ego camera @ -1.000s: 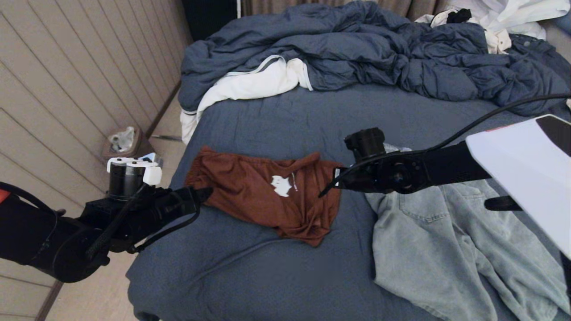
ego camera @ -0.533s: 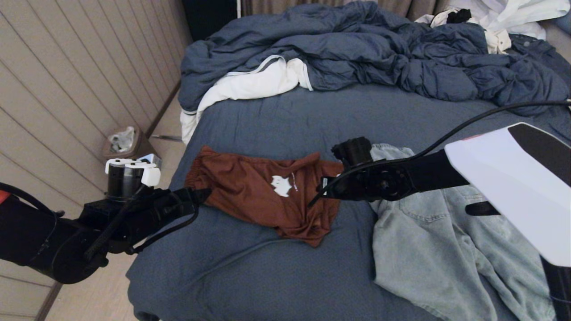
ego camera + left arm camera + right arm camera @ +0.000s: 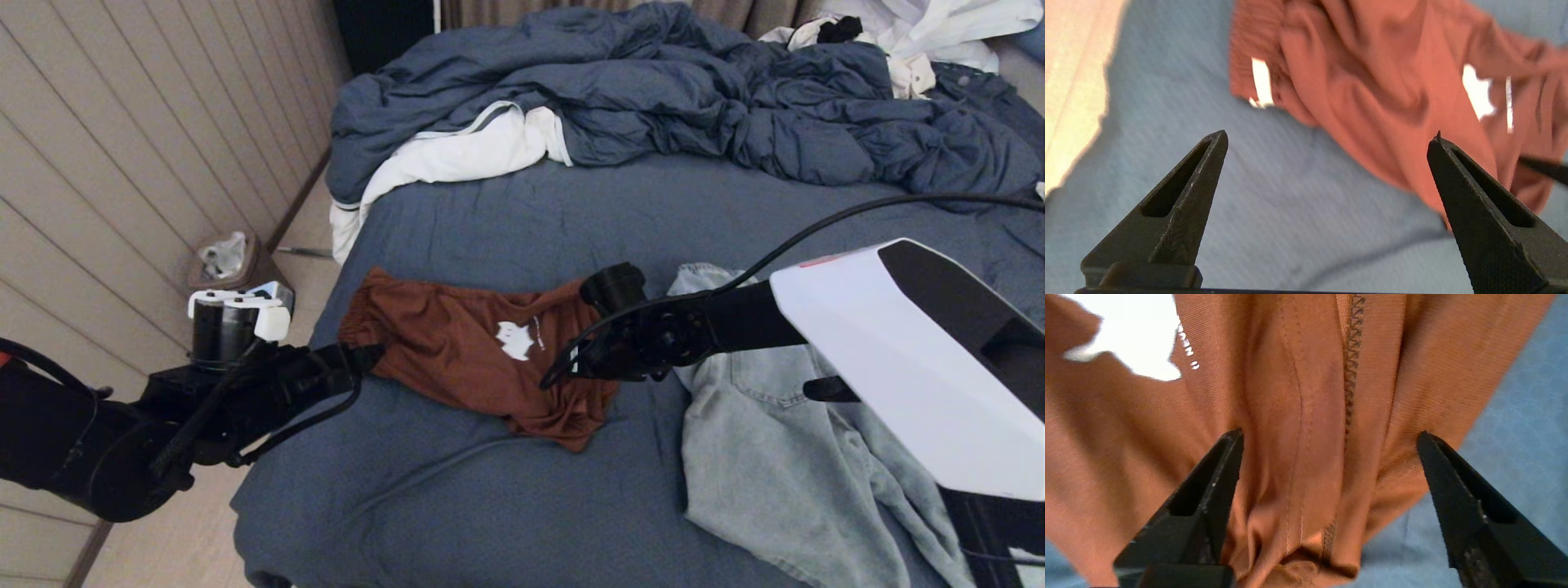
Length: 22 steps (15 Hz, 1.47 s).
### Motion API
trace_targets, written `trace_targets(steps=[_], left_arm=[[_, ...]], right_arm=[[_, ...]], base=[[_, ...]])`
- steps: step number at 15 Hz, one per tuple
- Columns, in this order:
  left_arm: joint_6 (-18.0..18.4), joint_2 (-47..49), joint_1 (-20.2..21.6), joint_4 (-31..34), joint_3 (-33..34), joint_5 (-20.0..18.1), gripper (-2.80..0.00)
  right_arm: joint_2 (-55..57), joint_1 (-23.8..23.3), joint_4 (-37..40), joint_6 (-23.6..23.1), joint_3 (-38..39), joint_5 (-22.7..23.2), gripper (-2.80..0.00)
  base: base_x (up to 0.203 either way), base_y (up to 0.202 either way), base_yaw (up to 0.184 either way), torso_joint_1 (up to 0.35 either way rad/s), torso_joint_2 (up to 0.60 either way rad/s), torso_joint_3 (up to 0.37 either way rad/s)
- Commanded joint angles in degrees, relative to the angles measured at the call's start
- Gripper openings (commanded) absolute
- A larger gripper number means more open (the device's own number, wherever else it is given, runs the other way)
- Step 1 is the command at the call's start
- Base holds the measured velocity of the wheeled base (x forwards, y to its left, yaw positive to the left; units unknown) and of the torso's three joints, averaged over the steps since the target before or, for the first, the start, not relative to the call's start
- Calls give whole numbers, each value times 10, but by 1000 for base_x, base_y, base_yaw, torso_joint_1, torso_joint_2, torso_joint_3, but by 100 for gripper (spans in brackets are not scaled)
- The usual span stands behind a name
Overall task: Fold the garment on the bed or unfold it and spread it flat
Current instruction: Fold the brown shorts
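Your rust-brown knit garment with a white ghost-shaped print (image 3: pixel 482 359) lies crumpled on the slate-blue sheet of the bed (image 3: pixel 506 229), towards the bed's left edge. Its folds bunch at the near right corner, and a stitched seam runs up the cloth in the right wrist view.

Your right hand (image 3: pixel 1329 435) sits low over the garment's right portion, just beside the white print. Its two black fingers (image 3: pixel 1216 473) stand wide apart with the seamed cloth lying between them; neither finger pinches the fabric.

Your left hand (image 3: pixel 1329 136) hangs at the bed's left edge, just off the garment's left end. Its fingers are spread fully, with bare sheet between them and the garment's ribbed hem ahead.

A pale blue denim garment (image 3: pixel 808 457) lies spread on the right side of the bed, just beside the brown one. A rumpled blue duvet with white lining (image 3: pixel 653 98) is heaped across the far end. A small bin (image 3: pixel 224 261) stands on the floor to the left of the bed.
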Motion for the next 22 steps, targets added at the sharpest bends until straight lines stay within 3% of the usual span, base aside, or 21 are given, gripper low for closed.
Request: trace_targets(steps=[1, 10, 11, 22], left_arm=[[-1, -9, 15, -3, -5, 0, 0], [-1, 0, 14, -3, -4, 1, 0], [-1, 0, 14, -3, -4, 1, 0], [-1, 6, 14, -3, -6, 2, 0]], right_arm=[[35, -7, 3, 0, -28, -9, 0], [74, -9, 8, -6, -71, -22, 0], [76, -8, 19, -5, -75, -22, -280], [59, -13, 22, 1, -88, -41, -280]], base=[[0, 0, 0, 0, 0, 0], [0, 0, 0, 0, 0, 0], [0, 0, 0, 0, 0, 0], [0, 0, 0, 0, 0, 0]])
